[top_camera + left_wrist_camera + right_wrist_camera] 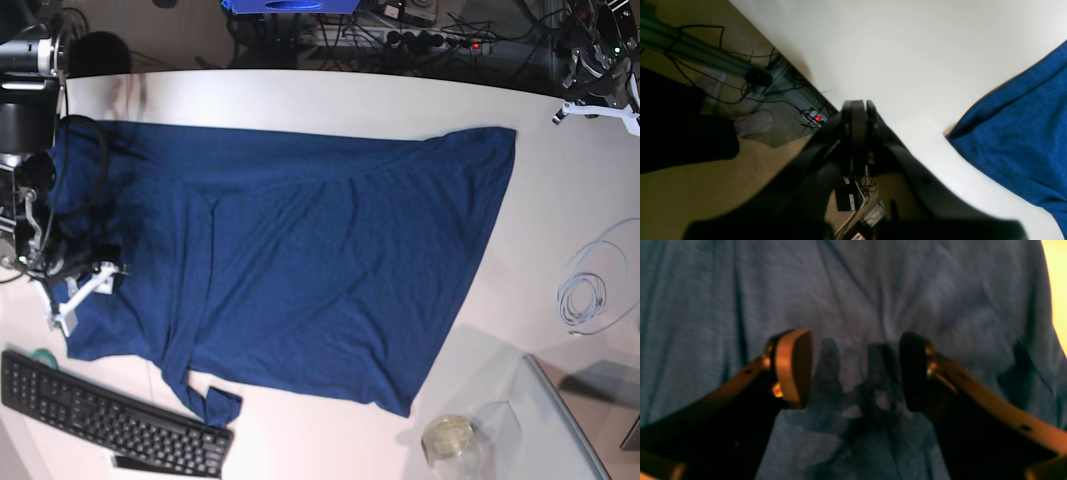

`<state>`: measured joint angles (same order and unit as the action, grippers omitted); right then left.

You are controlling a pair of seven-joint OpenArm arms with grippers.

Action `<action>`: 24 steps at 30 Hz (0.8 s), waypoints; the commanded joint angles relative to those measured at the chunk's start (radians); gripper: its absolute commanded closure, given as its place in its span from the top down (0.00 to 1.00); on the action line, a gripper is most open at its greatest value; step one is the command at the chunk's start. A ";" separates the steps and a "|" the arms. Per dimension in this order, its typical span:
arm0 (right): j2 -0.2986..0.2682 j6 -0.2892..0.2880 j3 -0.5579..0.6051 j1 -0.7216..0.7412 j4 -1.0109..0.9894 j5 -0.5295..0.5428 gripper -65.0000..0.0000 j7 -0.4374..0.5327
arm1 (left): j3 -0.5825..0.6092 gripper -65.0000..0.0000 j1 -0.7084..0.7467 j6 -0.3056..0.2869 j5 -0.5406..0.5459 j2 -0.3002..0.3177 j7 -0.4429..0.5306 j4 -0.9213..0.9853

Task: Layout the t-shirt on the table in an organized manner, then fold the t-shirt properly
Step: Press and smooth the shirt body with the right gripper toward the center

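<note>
The dark navy t-shirt (300, 270) lies spread over the white table (330, 95), with one sleeve folded in at the front left and a slanted right edge. My right gripper (855, 370) hovers close above the shirt's left part (873, 290), open, with nothing between its fingers; wrinkled cloth lies beneath the gap. In the base view it sits at the shirt's left edge (80, 292). My left gripper (858, 110) is shut and empty over the table's edge (873, 50), apart from a corner of the shirt (1023, 133). In the base view it is at the far right (590, 105).
A black keyboard (110, 420) lies along the front left edge. A coiled white cable (590, 285) rests at the right. A glass panel (540, 410) with a small jar (448, 437) sits at the front right. Cables and floor (740, 83) lie beyond the table edge.
</note>
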<state>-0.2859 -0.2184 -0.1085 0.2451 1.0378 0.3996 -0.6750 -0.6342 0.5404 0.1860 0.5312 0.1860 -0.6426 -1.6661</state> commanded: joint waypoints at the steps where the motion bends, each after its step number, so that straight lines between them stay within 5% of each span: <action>1: -0.014 -0.006 0.023 0.020 0.019 0.006 0.55 0.010 | -0.009 0.00 0.007 0.002 -0.001 0.011 0.017 -0.016; 8: 0.007 0.003 0.206 -0.040 0.147 0.006 0.55 0.007 | -0.009 0.00 0.007 0.002 -0.001 0.011 0.017 -0.013; 12: 0.035 0.049 0.217 -0.042 0.151 0.006 0.55 0.002 | -0.008 0.00 0.007 0.002 -0.001 0.011 0.017 -0.013; 24: 0.070 0.057 0.218 -0.016 0.131 0.006 0.54 -0.005 | -0.009 0.00 0.007 0.002 -0.001 0.011 0.017 -0.012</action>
<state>-0.2104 -0.1650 0.1150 0.2035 1.1572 0.4019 -0.6983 -0.6342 0.5404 0.1856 0.5316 0.1848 -0.6426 -1.6649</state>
